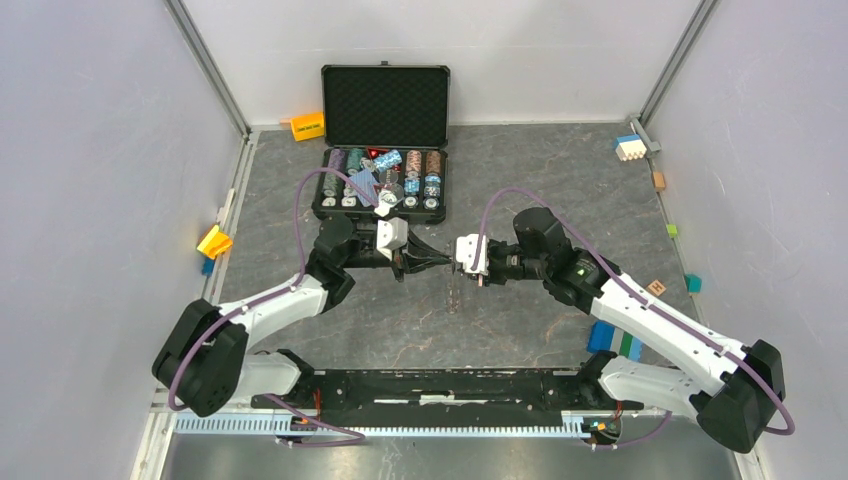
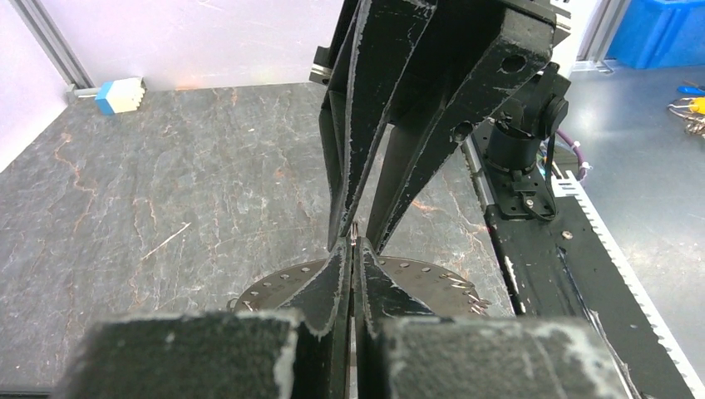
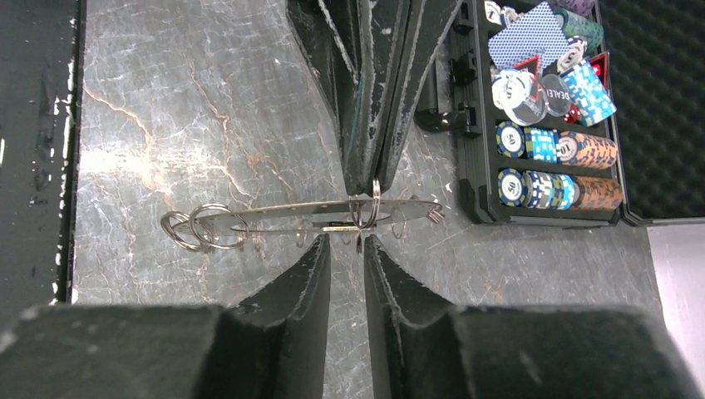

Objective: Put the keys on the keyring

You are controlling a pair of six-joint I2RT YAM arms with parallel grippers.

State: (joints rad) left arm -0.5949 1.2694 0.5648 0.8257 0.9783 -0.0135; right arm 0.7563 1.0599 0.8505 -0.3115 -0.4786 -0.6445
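Note:
The keyring [image 3: 274,208] is a flat grey metal plate with small holes along its rim, seen edge-on in the right wrist view and from above in the left wrist view [image 2: 432,278]. Small round silver rings hang from its edge in a cluster [image 3: 199,229], and one sits beside the grippers [image 3: 370,204]. My left gripper [image 2: 356,249] is shut on the keyring's edge, holding it above the table [image 1: 455,290]. My right gripper [image 3: 345,243] faces it tip to tip. Its jaws are open in a narrow gap, just short of the keyring, with a tiny dark piece hanging between the tips.
An open black case [image 1: 385,140] full of poker chips stands just behind the grippers. Small blocks lie along the walls: orange [image 1: 307,126], yellow [image 1: 214,242], blue and white [image 1: 629,147]. A blue and green block [image 1: 612,340] lies by the right arm. The black base rail [image 1: 440,385] spans the near edge.

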